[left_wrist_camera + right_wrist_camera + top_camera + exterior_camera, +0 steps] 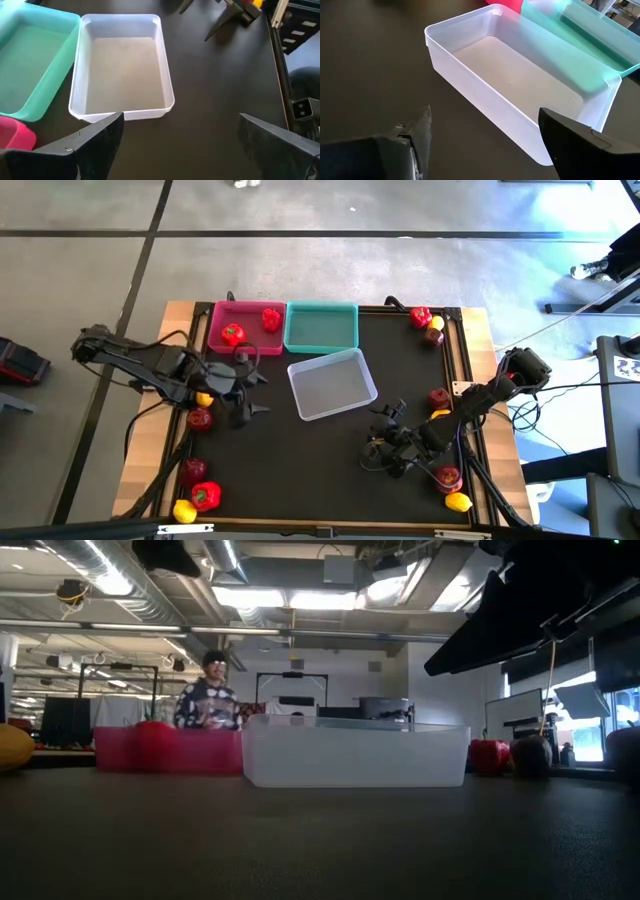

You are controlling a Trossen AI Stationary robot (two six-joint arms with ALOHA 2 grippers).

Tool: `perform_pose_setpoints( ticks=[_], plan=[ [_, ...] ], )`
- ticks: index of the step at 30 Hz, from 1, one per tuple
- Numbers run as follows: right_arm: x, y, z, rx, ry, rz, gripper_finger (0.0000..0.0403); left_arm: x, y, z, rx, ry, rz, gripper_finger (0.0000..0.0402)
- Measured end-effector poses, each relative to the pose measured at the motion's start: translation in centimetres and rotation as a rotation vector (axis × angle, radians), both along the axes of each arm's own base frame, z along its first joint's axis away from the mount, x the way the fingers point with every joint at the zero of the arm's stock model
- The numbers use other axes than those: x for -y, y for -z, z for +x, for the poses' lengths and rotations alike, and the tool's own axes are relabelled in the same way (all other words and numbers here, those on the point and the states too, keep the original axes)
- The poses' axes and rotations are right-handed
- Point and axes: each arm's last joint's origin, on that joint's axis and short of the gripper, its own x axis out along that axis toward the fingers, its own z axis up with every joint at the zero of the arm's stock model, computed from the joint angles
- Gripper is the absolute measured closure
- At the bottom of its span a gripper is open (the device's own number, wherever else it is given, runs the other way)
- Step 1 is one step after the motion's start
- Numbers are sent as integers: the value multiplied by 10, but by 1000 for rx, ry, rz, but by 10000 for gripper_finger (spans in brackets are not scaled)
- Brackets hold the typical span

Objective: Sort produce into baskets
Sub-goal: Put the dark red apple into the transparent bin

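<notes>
Three baskets stand at the far middle of the table: a pink one (246, 345) with two red peppers (233, 334) in it, a teal one (321, 326) and a translucent one (332, 384), both with nothing in them. More peppers, lemons and apples lie along the left edge (199, 418) and the right edge (438, 397). My left gripper (252, 395) hangs open, holding nothing, left of the translucent basket (120, 75). My right gripper (380, 435) stands open, holding nothing, on that basket's near right (520, 85).
Loose produce also lies at the near left corner (206, 495), the near right corner (447, 477) and the far right corner (420, 315). Bare black mat (310, 470) lies between the arms. A person (208, 700) shows beyond the table.
</notes>
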Motion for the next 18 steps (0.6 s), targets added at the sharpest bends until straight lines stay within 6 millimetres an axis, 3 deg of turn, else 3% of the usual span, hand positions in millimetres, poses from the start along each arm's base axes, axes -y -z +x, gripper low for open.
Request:
perform_pose_setpoints(
  ticks=[9,18],
  plan=[
    [0,0,0,1,0,0,111,-1,4,5,-24,36,95,6],
    [0,0,0,-1,1,0,111,-1,24,-9,-295,6,39,3]
  ],
)
